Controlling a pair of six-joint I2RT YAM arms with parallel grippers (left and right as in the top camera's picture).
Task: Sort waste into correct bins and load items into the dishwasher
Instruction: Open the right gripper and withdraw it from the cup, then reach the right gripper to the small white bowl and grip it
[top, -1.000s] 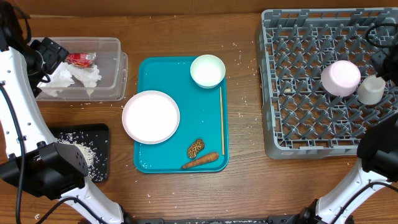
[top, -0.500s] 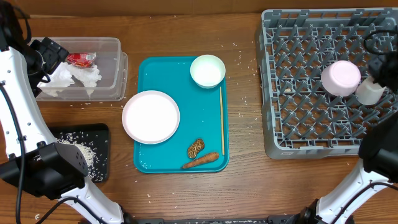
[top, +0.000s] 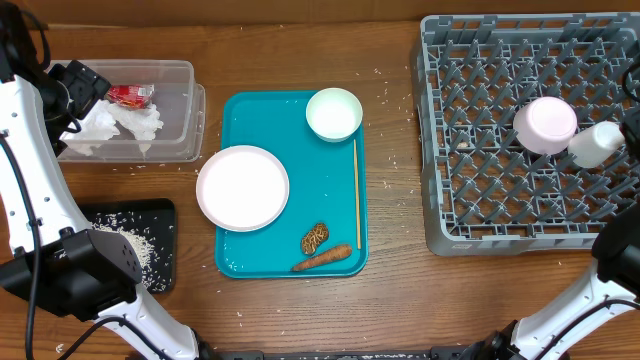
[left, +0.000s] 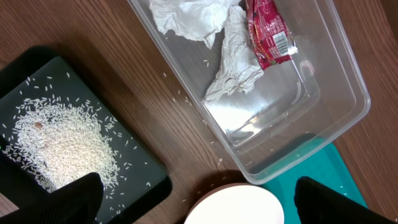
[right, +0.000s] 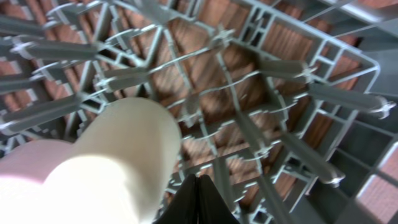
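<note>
Left gripper (left: 205, 200): only the two dark fingertips show, in the bottom corners of the left wrist view. They stand wide apart and hold nothing.

Below it:
- The black tray (top: 160, 215) holds a scatter of rice (top: 135, 248).
- The clear bin (top: 180, 70) holds crumpled paper (top: 125, 125) and a red wrapper (top: 130, 95).
- The rim of the white plate (top: 242, 187) is cut off at the bottom edge of the left wrist view.

Centre: the teal tray (top: 330, 170) carries the plate and a white bowl (top: 334, 113).
- A chopstick (top: 357, 195) has its long axis running along the tray's right side.
- A carrot piece (top: 322, 259) lies slanted near the front edge.
- A small brown lump (top: 315, 237) cannot be identified.

Right: the grey dish rack (top: 480, 150).
- A pink cup (top: 546, 124) sits on the tines, round face up.
- The cream cup (top: 596, 143) is just to its right, over the rack's right side and tilted.
- The cream cup's long axis runs lower-left to upper-right in the overhead view.
- In the right wrist view, its rounded closed end points down toward the rack grid.
- Its open end is cut off at the lower-left corner of the right wrist view.

Right gripper (right: 196, 200): shows only as a dark wedge at the bottom edge, blurred, close beside the cup. I cannot tell whether it is pinching the cup or closed on nothing.
</note>
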